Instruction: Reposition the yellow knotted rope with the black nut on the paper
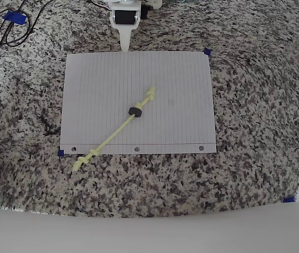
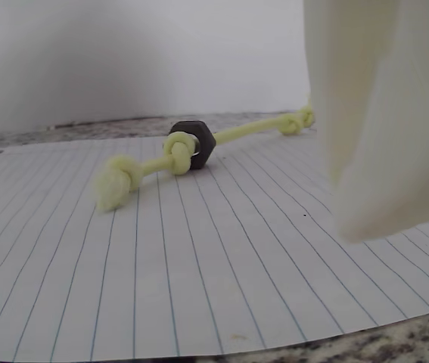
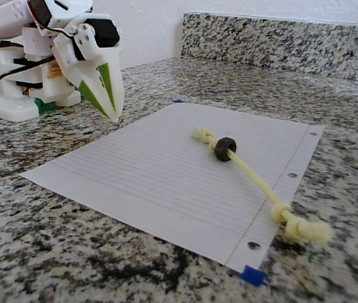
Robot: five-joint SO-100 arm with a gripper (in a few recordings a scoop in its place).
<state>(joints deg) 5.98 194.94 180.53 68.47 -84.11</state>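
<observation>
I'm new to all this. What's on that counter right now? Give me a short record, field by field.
Surface: speckled granite counter
Paper: white lined sheet, flat, blue tape at corners
Yellow knotted rope: lies diagonally; one knotted end on the sheet, the other past the punched-hole edge on the granite
Black nut: threaded on the rope, near the knot on the paper
Pincer: white, shut, holding nothing, at the paper's far edge, apart from the rope

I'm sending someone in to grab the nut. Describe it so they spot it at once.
Find the white lined paper on the speckled granite counter. A pale yellow knotted rope crosses it diagonally, one end off the punched edge. The black nut is the small dark ring threaded on it, beside the knot nearest the paper's middle.
</observation>
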